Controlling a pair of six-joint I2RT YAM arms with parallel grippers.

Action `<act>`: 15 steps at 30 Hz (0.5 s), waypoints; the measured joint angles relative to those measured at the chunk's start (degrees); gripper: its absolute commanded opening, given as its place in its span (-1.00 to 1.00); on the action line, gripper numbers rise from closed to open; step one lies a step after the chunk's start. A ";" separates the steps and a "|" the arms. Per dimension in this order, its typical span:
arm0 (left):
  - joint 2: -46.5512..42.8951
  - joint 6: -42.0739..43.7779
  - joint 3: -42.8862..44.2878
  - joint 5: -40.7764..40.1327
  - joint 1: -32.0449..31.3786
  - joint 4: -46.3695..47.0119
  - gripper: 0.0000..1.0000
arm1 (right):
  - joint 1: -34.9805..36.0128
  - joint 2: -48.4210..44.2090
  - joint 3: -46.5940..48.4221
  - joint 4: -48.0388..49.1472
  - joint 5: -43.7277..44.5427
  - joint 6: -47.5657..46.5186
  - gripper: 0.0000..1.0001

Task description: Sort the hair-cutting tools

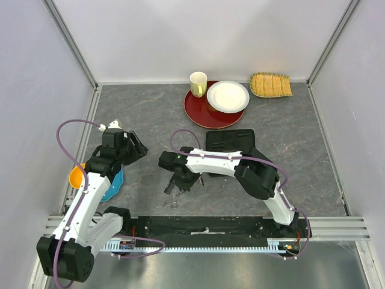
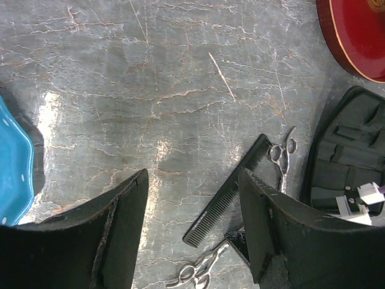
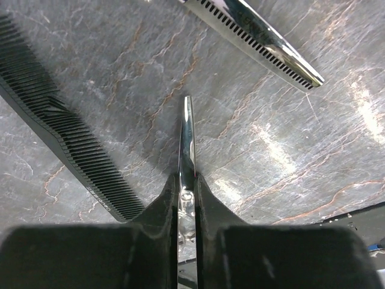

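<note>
From above, the right gripper (image 1: 177, 179) sits low on the grey marbled table (image 1: 138, 114), near the large black rectangular case (image 1: 231, 141); the handles of the slim silver metal scissors (image 1: 172, 200) show just below it; the left gripper (image 1: 129, 147) hangs well apart. Left wrist view: its fingers stand wide with nothing between them; beyond lie the long flat black comb (image 2: 231, 192) and a second pair of silver scissors (image 2: 283, 158), loose on the table. Right wrist view: the fingers are pinched narrow on the slim scissors' blades; the comb lies alongside, a shiny toothed blade (image 3: 258, 36) ahead. Sorting looks barely begun; every tool seen lies outside the case.
</note>
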 measured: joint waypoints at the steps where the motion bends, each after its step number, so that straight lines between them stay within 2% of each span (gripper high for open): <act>1: -0.13 -0.15 0.00 0.24 0.00 0.00 0.36 | -0.17 -0.20 -0.35 0.26 -0.46 0.15 -0.95; 2: -0.24 -0.31 0.00 0.59 0.00 0.00 0.36 | -0.33 -0.39 -0.74 0.55 -0.81 0.20 -1.00; 9: -0.35 -0.76 0.00 3.37 0.00 0.02 0.36 | -0.68 -1.05 -1.51 1.25 -0.87 0.20 -1.00; 15: -0.68 -1.07 -0.31 6.34 0.00 0.00 0.36 | -1.29 -2.69 -2.36 1.42 2.84 -1.25 -1.00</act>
